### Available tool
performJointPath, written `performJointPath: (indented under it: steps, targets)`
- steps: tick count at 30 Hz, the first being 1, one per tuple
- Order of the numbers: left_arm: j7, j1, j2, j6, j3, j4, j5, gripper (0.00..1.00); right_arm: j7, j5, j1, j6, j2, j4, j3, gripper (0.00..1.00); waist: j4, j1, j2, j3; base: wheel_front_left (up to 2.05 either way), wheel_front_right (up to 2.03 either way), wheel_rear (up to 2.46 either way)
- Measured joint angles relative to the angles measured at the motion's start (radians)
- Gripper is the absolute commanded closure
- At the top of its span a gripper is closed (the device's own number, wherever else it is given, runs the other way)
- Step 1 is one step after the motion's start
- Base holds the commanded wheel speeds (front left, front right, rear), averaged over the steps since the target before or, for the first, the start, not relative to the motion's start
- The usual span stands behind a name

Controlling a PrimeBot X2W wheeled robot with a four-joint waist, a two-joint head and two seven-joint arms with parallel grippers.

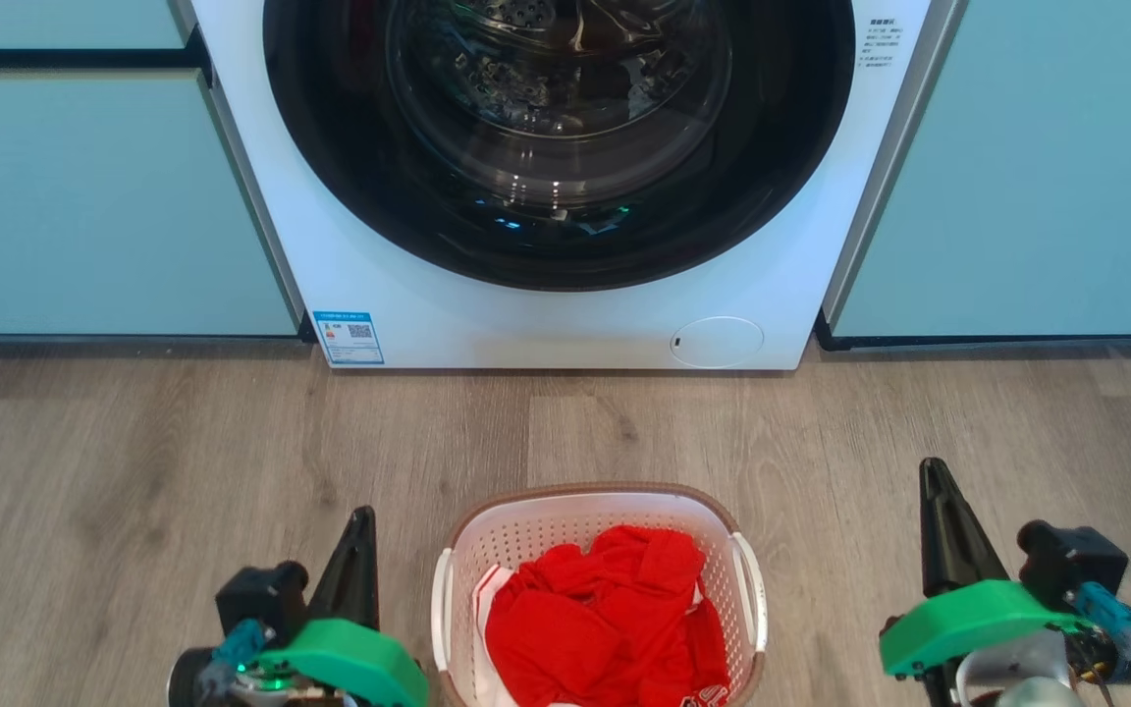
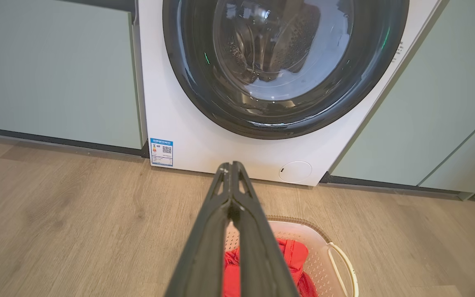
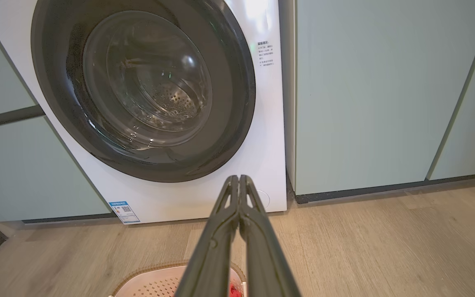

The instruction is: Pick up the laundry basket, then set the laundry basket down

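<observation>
The laundry basket [image 1: 585,488] is flanked at nine o'clock by the left gripper [image 1: 364,515] and at three o'clock by the right gripper [image 1: 934,467], both pinched together, empty.

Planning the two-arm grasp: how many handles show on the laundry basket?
2. Laundry basket: left handle on its left wall, right handle on its right wall. Near end cropped; more may be hidden.

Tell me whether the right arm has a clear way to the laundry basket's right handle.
Probably yes. The right gripper hangs beside the laundry basket, with bare floor between it and the near handle; its fingers are shut.
</observation>
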Motion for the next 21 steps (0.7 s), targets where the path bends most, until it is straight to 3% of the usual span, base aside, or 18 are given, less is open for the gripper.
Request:
performJointPath:
  steps: [21]
  targets:
    - [0.048,-0.025,0.004,-0.032,0.041,0.001,-0.245,1.00,0.045,0.252,-0.016,0.000,0.000,0.019,-0.017,1.00,-0.014,0.0000,0.0000,0.009,0.00,0.00,0.00]
